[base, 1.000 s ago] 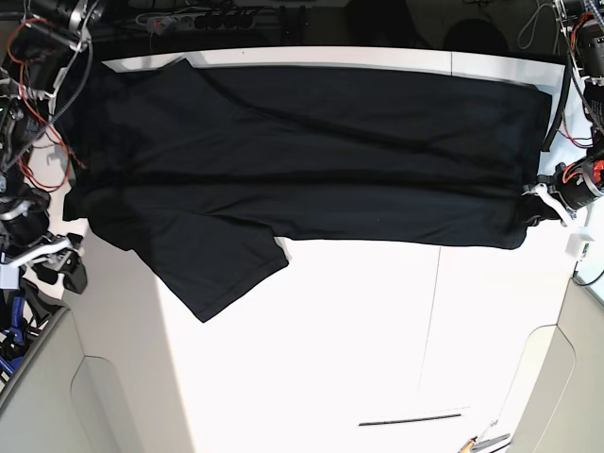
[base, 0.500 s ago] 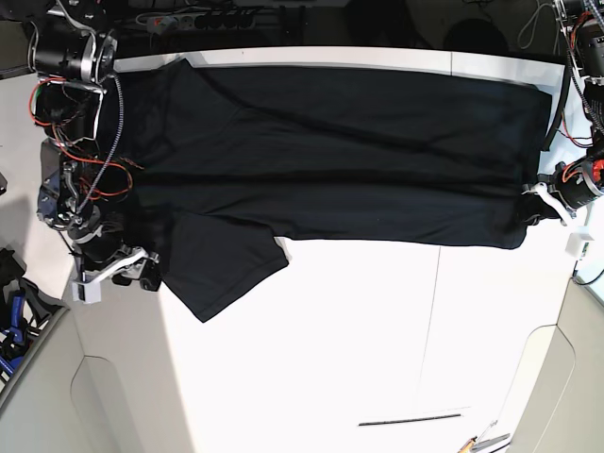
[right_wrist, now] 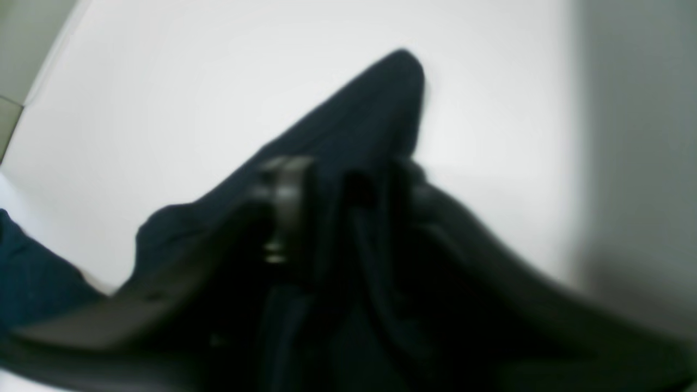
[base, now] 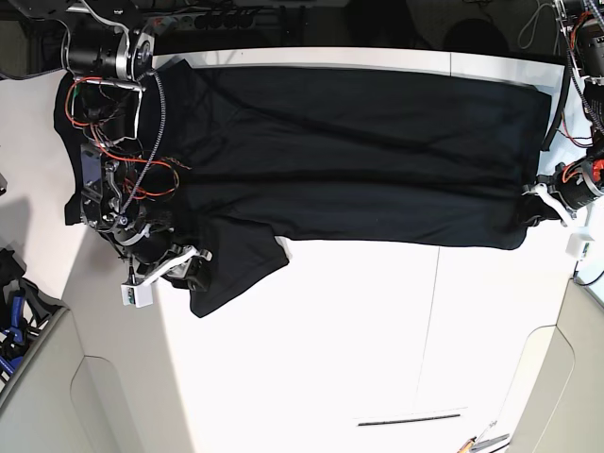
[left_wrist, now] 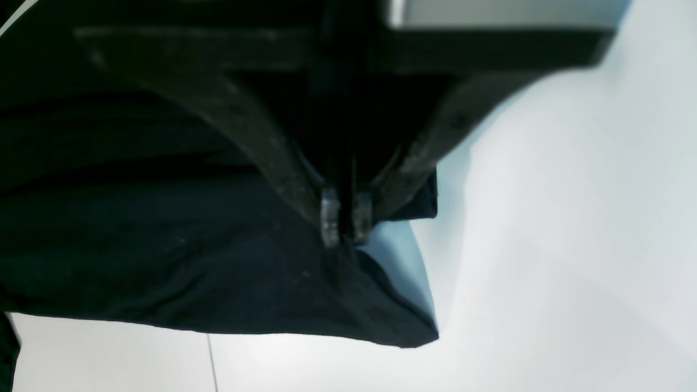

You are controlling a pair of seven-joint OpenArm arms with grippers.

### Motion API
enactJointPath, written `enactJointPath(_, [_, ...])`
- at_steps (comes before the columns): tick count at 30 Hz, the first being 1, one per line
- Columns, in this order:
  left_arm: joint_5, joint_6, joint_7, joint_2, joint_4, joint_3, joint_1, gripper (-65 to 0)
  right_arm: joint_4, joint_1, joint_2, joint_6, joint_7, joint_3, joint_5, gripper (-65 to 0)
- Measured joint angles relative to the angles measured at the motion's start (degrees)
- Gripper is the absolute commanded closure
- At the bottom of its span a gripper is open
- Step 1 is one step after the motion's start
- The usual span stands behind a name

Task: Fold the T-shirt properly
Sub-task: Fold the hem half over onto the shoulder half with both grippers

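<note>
The black T-shirt (base: pixel 349 160) lies spread sideways across the far half of the white table (base: pixel 377 340), one sleeve hanging toward the front left. My left gripper (base: pixel 530 203) is at the shirt's right front corner. In the left wrist view it (left_wrist: pixel 344 220) is shut, pinching the T-shirt's (left_wrist: pixel 163 245) edge. My right gripper (base: pixel 193 269) is at the front-left sleeve. The right wrist view is blurred: the gripper's (right_wrist: pixel 343 201) fingers stand apart with a raised fold of the T-shirt (right_wrist: pixel 370 109) between them.
The table's left edge runs just beside the right arm (base: pixel 113 142). A thin black line (base: pixel 411 419) marks the table near the front, with small tools (base: pixel 486 442) by the front edge. Cables and a power strip (base: pixel 189 17) lie behind the table.
My right arm has swung in from the left over the shirt's left side, and its gripper now reaches the front-left sleeve, nudging it. The left gripper has stayed on its corner.
</note>
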Motion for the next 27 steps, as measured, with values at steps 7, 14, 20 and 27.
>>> enactJointPath(7, [-0.9, 0.0, 1.9, 0.0, 0.3, -0.4, 0.0, 0.0, 11.2, -1.0, -0.1, -0.9, -16.9, -0.1, -1.8, 0.0])
enactJointPath(14, [-15.0, 0.0, 16.5, 0.0, 3.5, -8.2, 1.2, 0.0, 34.5, -9.0, 2.8, -0.9, -29.5, 1.5, 11.3, 0.0])
enactJointPath(20, [-27.5, 0.0, 28.6, 0.0, 6.4, -16.9, 5.6, 0.0, 51.5, -20.5, 2.8, -0.6, -33.9, 4.2, 15.3, 0.0])
enactJointPath(27, [-31.3, 0.0, 30.1, 0.0, 8.7, -19.2, 11.4, 0.0, 61.4, -30.6, 2.9, -0.6, -35.7, 8.4, 19.6, 0.0])
